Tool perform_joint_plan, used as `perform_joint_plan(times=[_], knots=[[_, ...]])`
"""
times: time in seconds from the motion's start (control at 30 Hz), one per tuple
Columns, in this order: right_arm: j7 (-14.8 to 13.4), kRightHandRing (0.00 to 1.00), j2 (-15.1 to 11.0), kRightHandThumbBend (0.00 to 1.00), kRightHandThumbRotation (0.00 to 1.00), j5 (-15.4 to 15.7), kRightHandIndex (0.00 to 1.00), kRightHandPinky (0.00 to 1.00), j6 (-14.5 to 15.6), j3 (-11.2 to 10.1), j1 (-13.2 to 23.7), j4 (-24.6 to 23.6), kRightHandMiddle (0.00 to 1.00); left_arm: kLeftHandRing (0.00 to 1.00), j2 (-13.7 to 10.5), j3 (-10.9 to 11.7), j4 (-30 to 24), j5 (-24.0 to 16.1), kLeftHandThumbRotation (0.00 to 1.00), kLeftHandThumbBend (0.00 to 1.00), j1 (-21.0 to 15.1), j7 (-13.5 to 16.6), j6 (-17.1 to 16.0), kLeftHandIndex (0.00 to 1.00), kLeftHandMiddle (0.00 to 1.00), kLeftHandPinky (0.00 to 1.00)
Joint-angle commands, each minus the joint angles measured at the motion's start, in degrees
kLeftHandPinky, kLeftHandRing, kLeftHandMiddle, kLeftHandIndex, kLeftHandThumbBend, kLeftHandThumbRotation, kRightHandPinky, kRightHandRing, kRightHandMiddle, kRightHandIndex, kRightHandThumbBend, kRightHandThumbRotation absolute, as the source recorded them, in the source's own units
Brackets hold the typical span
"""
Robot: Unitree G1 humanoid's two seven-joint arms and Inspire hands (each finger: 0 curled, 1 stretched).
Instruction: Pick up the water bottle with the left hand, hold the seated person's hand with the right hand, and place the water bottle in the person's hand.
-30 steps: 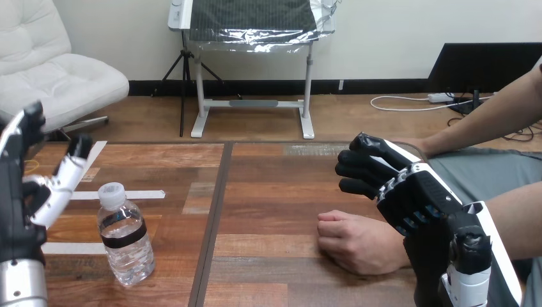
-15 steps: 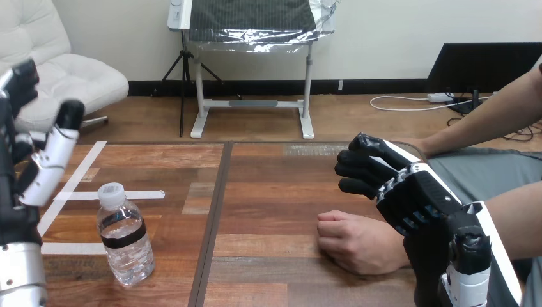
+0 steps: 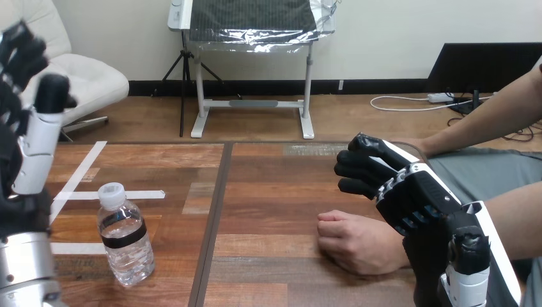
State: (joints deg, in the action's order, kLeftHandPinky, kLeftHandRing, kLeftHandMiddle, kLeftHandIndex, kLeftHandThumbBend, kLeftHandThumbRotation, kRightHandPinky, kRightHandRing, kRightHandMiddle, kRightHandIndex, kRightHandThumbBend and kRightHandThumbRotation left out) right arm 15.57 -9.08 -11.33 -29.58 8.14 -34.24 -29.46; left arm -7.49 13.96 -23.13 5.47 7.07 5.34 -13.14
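Note:
A clear water bottle (image 3: pixel 124 235) with a white cap and a black label band stands upright on the table's near left. My left hand (image 3: pixel 25 137) is raised to the left of it and above it, fingers partly bent, touching nothing. The person's hand (image 3: pixel 359 243) rests as a loose fist on the table at the right. My right hand (image 3: pixel 399 185) hovers well above the table, nearer to me than that fist, its fingers curled and holding nothing; the two are apart.
White tape strips (image 3: pixel 137 195) lie on the wooden table (image 3: pixel 268 185) around the bottle. A dark seam (image 3: pixel 214 217) runs down the table's middle. The person's other forearm (image 3: pixel 486 121) reaches in at the upper right.
My left hand has risen and swung upward, away from the bottle. The bottle, the person's fist and my right hand have stayed where they were.

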Motion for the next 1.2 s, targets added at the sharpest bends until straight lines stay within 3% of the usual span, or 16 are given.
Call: perform_joint_plan(times=[0.0, 0.03, 0.1, 0.3, 0.53, 0.77, 1.17], knots=[[-0.23, 0.80, 0.48, 0.80, 1.00, -0.20, 0.81, 0.77, -0.12, -0.27, 2.97, -0.69, 0.80, 0.89, 1.60, -3.54, -5.65, 2.60, 0.84, 0.83, 0.68, -2.12, 1.12, 0.85, 0.88, 0.55], [-0.23, 0.80, 0.49, 0.80, 1.00, -0.17, 0.81, 0.77, -0.15, -0.26, 3.00, -0.66, 0.80, 0.92, 1.81, -3.79, -6.01, 2.77, 0.85, 0.82, 0.81, -2.30, 1.22, 0.85, 0.89, 0.68], [-0.27, 0.80, 0.57, 0.80, 1.00, -0.03, 0.81, 0.77, -0.31, -0.25, 3.04, -0.52, 0.80, 0.93, 2.56, -4.87, -6.96, 3.94, 0.86, 0.81, 1.33, -2.93, 1.38, 0.86, 0.91, 0.79], [-0.15, 0.80, 0.53, 0.79, 1.00, 0.02, 0.81, 0.76, -0.39, -0.18, 3.15, -0.40, 0.79, 0.98, 4.24, -7.84, -8.97, 7.35, 0.86, 0.75, 3.07, -4.83, 2.25, 0.89, 0.95, 0.96], [-0.08, 0.80, 0.47, 0.79, 1.00, 0.15, 0.81, 0.76, -0.52, -0.24, 3.29, -0.23, 0.79, 1.00, 5.02, -10.60, -8.52, 14.12, 0.84, 0.73, 4.59, -9.84, 2.07, 0.96, 0.99, 0.99], [-0.24, 0.80, 0.65, 0.79, 1.00, 0.47, 0.81, 0.76, -0.71, -0.22, 3.14, -0.08, 0.79, 1.00, 6.06, -13.71, -9.32, 22.08, 0.81, 0.70, 6.01, -13.39, 5.49, 0.99, 1.00, 1.00], [-0.28, 0.80, 0.66, 0.79, 1.00, 0.38, 0.81, 0.76, -0.53, -0.15, 2.89, -0.30, 0.80, 1.00, 6.61, -16.66, -9.10, 29.46, 0.83, 0.68, 7.34, -17.42, 10.28, 1.00, 1.00, 1.00]])
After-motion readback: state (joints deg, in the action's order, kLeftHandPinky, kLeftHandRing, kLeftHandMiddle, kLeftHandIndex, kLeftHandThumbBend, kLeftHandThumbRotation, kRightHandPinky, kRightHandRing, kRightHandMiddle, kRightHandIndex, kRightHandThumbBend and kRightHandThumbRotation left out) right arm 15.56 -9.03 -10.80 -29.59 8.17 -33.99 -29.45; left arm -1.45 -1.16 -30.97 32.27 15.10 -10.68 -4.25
